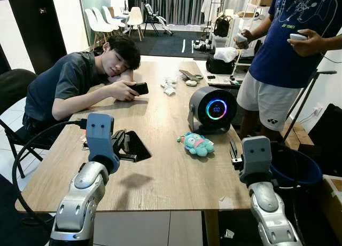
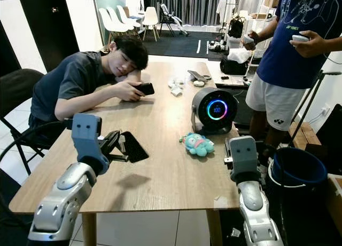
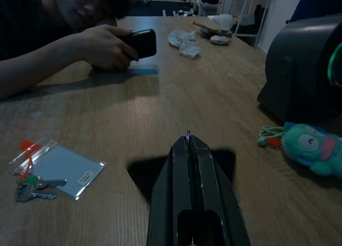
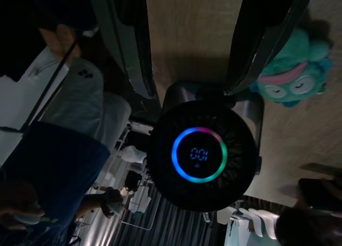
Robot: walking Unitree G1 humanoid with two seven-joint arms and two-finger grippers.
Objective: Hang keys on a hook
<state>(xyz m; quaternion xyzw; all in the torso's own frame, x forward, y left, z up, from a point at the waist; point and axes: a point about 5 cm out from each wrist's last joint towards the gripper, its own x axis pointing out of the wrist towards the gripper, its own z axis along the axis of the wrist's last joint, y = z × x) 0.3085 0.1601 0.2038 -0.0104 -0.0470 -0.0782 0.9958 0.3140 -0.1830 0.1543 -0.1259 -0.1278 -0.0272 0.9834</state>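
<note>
A small bunch of keys [image 3: 31, 188] with red and green tags lies on the wooden table [image 1: 160, 171], beside a little clear plastic bag [image 3: 65, 169]. My left gripper [image 3: 187, 138] is shut with nothing in it. It hovers over a flat black object [image 1: 138, 144], and the keys lie a short way off to its side. My right gripper [image 4: 195, 64] is open and empty at the table's right edge, pointing at a round black device with a glowing ring [image 1: 212, 109]. I can make out no hook.
A teal plush toy [image 1: 196, 144] lies in front of the round device. A seated person [image 1: 80, 80] rests their head on the table, holding a phone [image 1: 140, 88]. Another person [image 1: 288, 54] stands at the right. A blue bucket [image 1: 302, 171] sits below the right edge.
</note>
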